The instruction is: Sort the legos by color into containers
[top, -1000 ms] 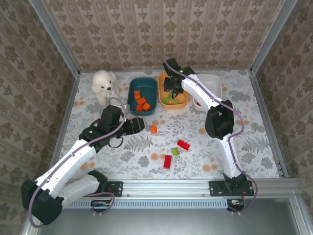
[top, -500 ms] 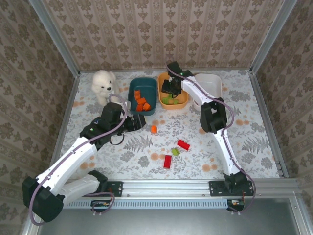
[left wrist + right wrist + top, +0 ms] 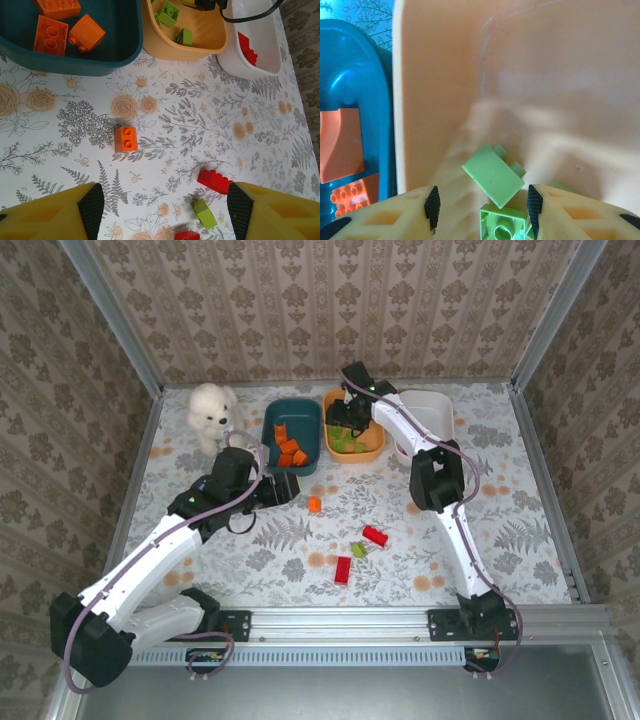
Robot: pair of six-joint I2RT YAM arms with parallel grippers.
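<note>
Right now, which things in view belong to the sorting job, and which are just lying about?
Job: teal tub, orange tub, white tub; unsorted orange brick, green brick, near red brick, far red brick.
Lying about: white plush dog.

Through the left wrist camera, the teal tub (image 3: 75, 62), the orange tub (image 3: 192, 52) and the white tub (image 3: 260, 62) all run off the top edge, so their far ends stay unseen. A red brick (image 3: 188, 235) is sliced by the bottom edge. In the right wrist view a green brick (image 3: 502, 227) is cut by the bottom edge, and an orange brick (image 3: 340, 150) in the teal tub runs off the left. From above, the right gripper (image 3: 347, 430) covers part of the orange tub's contents, its fingers too small to make out, and the right arm (image 3: 392, 418) hides some of the white tub's rim.
</note>
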